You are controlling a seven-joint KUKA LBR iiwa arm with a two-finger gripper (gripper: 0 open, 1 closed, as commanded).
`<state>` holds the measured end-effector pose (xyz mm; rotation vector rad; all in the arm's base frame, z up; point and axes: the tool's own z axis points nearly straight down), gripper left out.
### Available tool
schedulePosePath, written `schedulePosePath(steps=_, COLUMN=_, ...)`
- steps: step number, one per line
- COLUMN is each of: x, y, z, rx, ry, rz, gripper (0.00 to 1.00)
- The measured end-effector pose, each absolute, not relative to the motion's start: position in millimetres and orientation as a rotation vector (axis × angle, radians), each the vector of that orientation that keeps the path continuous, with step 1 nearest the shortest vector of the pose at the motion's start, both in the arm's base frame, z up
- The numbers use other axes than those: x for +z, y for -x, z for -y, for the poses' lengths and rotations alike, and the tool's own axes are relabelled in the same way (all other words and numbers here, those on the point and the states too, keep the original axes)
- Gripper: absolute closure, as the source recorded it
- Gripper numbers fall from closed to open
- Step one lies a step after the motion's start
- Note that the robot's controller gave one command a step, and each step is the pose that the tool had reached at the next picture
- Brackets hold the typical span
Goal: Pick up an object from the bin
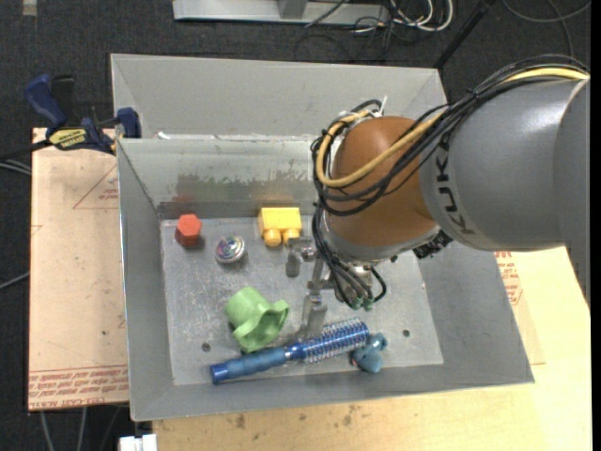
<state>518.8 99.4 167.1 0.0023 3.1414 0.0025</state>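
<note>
Camera view from above has the gripper (315, 319) low in the bin (141, 280), hanging under the arm's orange cover (376, 191), which hides much of it. Whether it is spread or pressed together I cannot tell, and nothing can be seen held in it.

Its tip stands just above the blue hairbrush (286, 355), roughly where the handle meets the bristle head. This brush looks the likeliest pick. It lies close along the bin's near edge, its long axis running nearly parallel to that edge, with the handle end toward the near left corner and the bristles toward the right. A grasp would want to close across that axis, so the narrow handle sits in the gap.

A green moulded piece (254, 318) lies just left of the gripper and seems to touch the brush. A small teal piece (369, 355) lies at the bristle end.

Toward the far wall, well apart, lie a yellow block (280, 220), a silver round thing (229, 249) and a red block (189, 229).

Lettering on the arm (512, 158) reads KUKA, partly cut off.
</note>
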Motion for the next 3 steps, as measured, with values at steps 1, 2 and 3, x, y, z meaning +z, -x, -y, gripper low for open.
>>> schedulePosePath(steps=1, x=65.4, y=-500.5, z=-91.5, rx=0.001, ry=-0.049, rz=-3.149, gripper=0.0)
schedulePosePath(steps=2, x=69.5, y=-502.8, z=-91.7, rx=0.003, ry=-0.051, rz=-3.143, gripper=1.0)
schedulePosePath(steps=3, x=221.7, y=-515.5, z=-110.2, rx=0.005, ry=-0.06, rz=-3.133, gripper=1.0)
